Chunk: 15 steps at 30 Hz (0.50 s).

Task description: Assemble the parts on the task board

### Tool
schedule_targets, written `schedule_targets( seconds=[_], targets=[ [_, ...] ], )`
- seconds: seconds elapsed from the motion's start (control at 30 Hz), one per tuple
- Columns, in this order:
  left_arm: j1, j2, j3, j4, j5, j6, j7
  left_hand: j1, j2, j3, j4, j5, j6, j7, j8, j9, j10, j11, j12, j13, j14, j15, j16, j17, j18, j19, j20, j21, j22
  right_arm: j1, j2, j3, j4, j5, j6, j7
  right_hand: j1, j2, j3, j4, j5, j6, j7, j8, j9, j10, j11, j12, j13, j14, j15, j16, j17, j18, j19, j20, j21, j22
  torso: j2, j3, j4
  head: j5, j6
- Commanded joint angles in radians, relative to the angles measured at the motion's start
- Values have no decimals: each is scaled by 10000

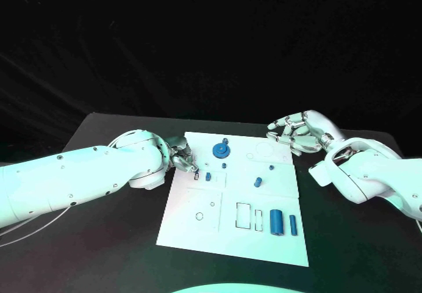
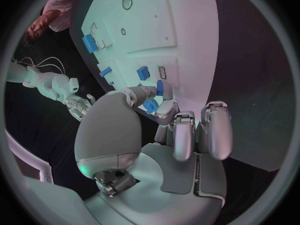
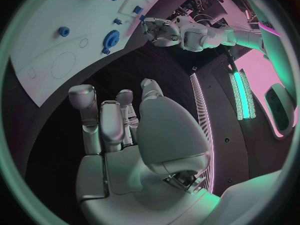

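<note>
We see the white board point(image 1: 236, 201) lying in the middle of the black worktop point(image 1: 352, 244). The left robot hand point(image 1: 180, 154) sits at the board's left edge, its fingertips point(image 2: 164, 108) pinching a small blue piece point(image 2: 150, 105) just over the surface. The right robot hand point(image 1: 300, 132) hangs above the worktop just off the board's far right corner, its fingers loosely apart and holding nothing. On the board we find a blue gear point(image 1: 221, 149) near the far edge, a small blue peg point(image 1: 258, 181) near the middle, and two blue cylinders point(image 1: 277, 221) lying side by side towards the near right corner.
</note>
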Motion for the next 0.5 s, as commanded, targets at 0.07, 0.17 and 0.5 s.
schedule_targets(
  seconds=[0.07, 0.17, 0.5],
  targets=[
    [-11, 31, 5, 34, -77, 669, -100, 86, 57, 1266, -1347, 31, 302, -261, 34, 889, 104, -23, 48, 14, 1018, -67, 46, 2634, -62, 267, 0, 32, 1424, -3, -3, 1, 16, -47, 142, 102, -116, -3, -45, 2, 50, -41, 3, 40, 17, -59, -17, 39, -23, -57, 28, -50, -7, 105, -11, -2, -68, -7, -3, 5, 2, 2, -10],
    [-13, 36, 6, 33, -58, 762, -130, 86, 57, 1266, -1347, 31, 302, -261, 34, 889, 104, -23, 48, 14, 1018, -67, 46, 2634, -62, 267, 0, 32, 1424, -3, -2, 1, 17, -48, 142, 104, -116, -3, -45, 2, 50, -41, 3, 40, 17, -59, -17, 39, -23, -57, 28, -50, -7, 105, -11, -2, -68, -7, -1, 6, 2, 1, -25],
    [-21, 63, 6, -10, -43, 1052, -252, 84, 55, 1267, -1350, 31, 303, -262, 33, 890, 107, -24, 48, 15, 1018, -68, 46, 2634, -63, 269, -1, 35, 1427, -3, 6, 1, 18, -44, 151, 114, -116, -3, -45, 2, 50, -41, 3, 40, 17, -59, -17, 39, -23, -57, 28, -50, -7, 105, -11, -2, -68, -7, 2, 8, 5, 34, -39]
  ],
)
